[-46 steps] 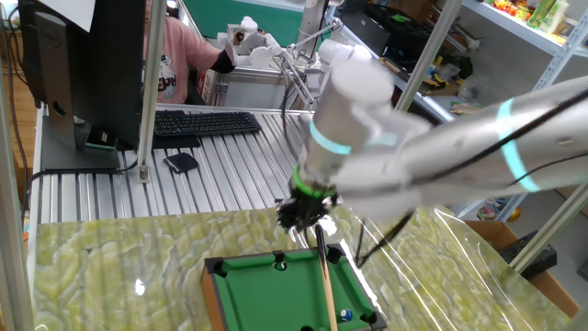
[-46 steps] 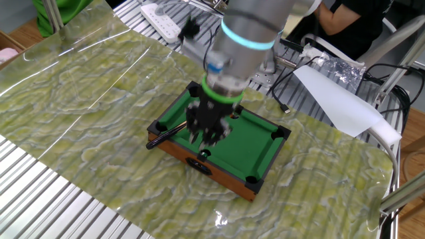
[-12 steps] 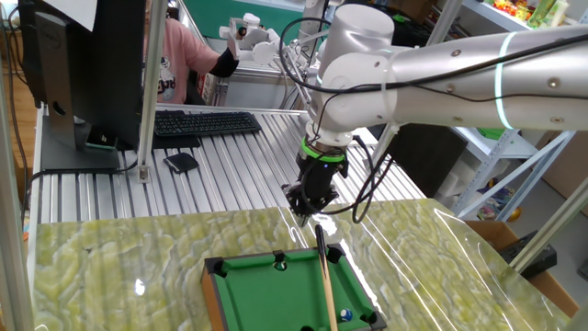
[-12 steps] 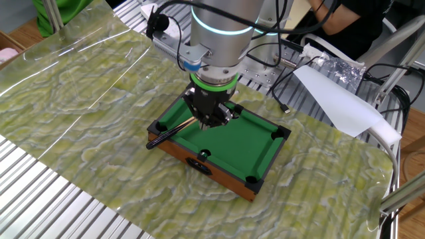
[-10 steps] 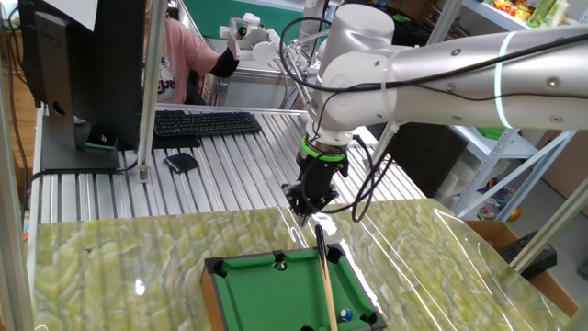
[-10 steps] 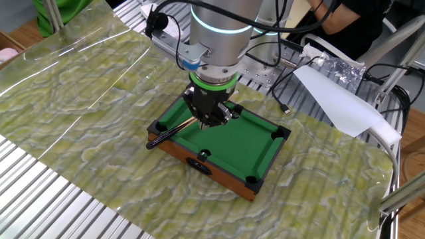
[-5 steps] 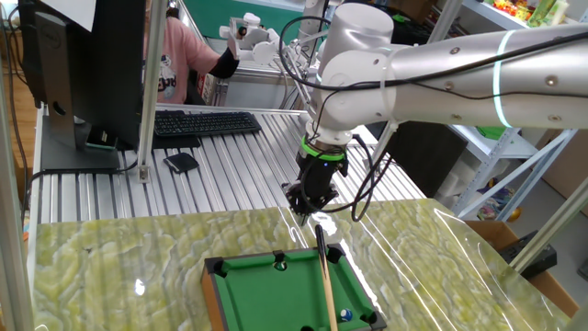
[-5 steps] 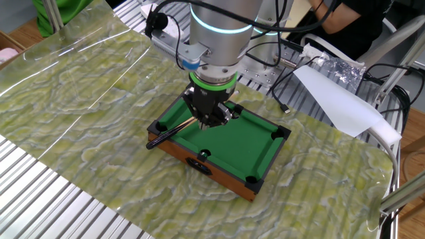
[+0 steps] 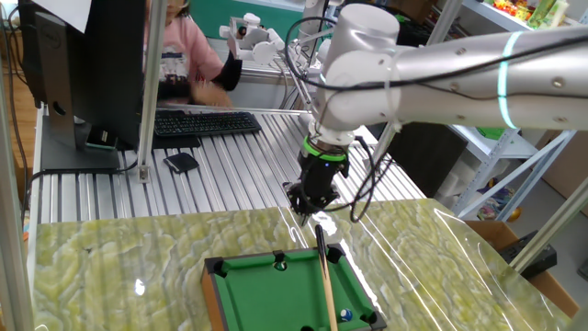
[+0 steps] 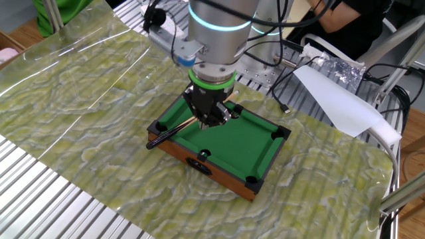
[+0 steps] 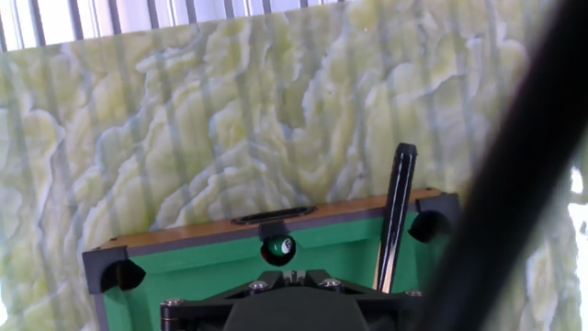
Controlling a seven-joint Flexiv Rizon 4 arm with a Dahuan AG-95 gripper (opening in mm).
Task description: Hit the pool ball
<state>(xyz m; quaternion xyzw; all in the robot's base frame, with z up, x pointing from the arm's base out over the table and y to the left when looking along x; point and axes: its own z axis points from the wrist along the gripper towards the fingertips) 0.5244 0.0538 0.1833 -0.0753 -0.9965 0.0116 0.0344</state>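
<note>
As I look across from the left in one fixed view, a dark monitor (image 9: 87, 69) stands at the edge. Next comes a black keyboard (image 9: 204, 122) on the ribbed metal table (image 9: 239, 179), with a person in pink (image 9: 188, 60) behind it. Then there's me: my gripper (image 9: 308, 213) points straight down, just above the far end of the little pool table (image 9: 213, 296). That table sits on a green marbled mat (image 9: 110, 267).

My fingers are pressed together. The cue stick (image 9: 325, 276) starts right under them and runs away down the green felt along the right side. I'm not actually pinching it.

And the pool ball (image 9: 345, 314)? Blue with a white patch, it's down at the near right corner pocket. It sits just beside the cue's far end and well away from my fingers. A darker ball (image 9: 280, 265) sits by the far rail.

Over in the other fixed view, the cue stick (image 10: 169, 134) pokes out over the left rail. My gripper (image 10: 210, 121) hangs above the felt, and a white sheet of paper (image 10: 335, 99) lies off to the right.

Looking down along my own fingers, I see the darker ball (image 11: 280, 247) at a side pocket. The cue stick (image 11: 395, 216) slants up to its right.
</note>
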